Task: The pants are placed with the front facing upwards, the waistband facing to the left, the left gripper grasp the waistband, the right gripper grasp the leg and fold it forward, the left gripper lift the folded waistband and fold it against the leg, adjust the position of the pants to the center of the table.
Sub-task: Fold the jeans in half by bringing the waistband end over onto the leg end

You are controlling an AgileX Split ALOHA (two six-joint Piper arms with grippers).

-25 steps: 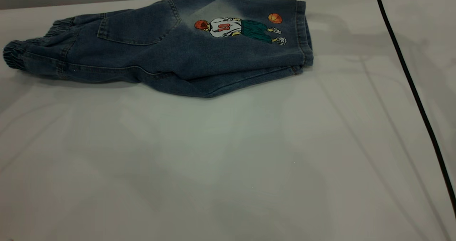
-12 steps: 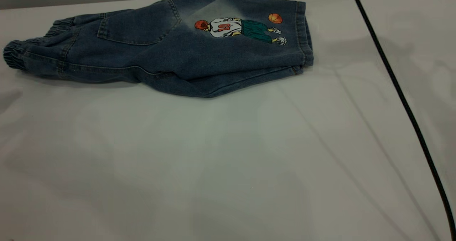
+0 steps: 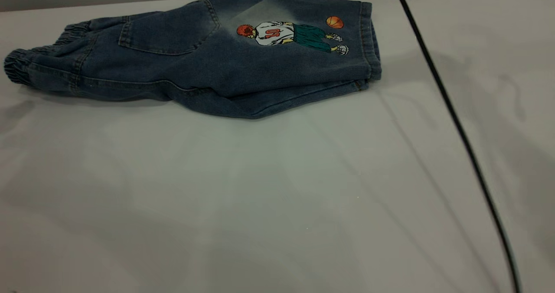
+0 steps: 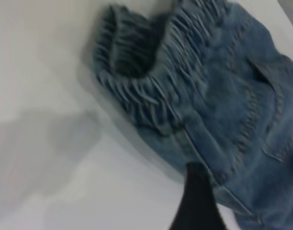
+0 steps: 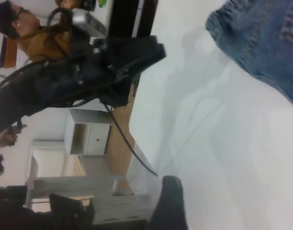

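The short blue denim pants [image 3: 208, 54] lie folded lengthwise at the far side of the large pale-grey table [image 3: 277, 189], around eleven to twelve o'clock in the exterior view, with the back face up: the patch pocket [image 3: 169, 28] and cartoon print [image 3: 290, 35] both show. Their long axis runs from nine to three o'clock, with the gathered, ruffled elastic waistband [image 3: 19, 65] at the nine o'clock end and the stitched leg hems [image 3: 368, 41] at the three o'clock end. A thin black cable [image 3: 455, 119] crosses the table on the right. Neither gripper appears in the exterior view. The left wrist view looks closely onto the waistband [image 4: 137, 81], with one dark fingertip [image 4: 197, 201] of the left gripper just beside the denim, apparently holding nothing; how wide it stands cannot be told. The right wrist view shows only a corner of denim [image 5: 261, 43] farther off and one dark fingertip [image 5: 168, 203], so its opening cannot be told either. The left arm seems nearer, suiting the waistband lift toward three o'clock.
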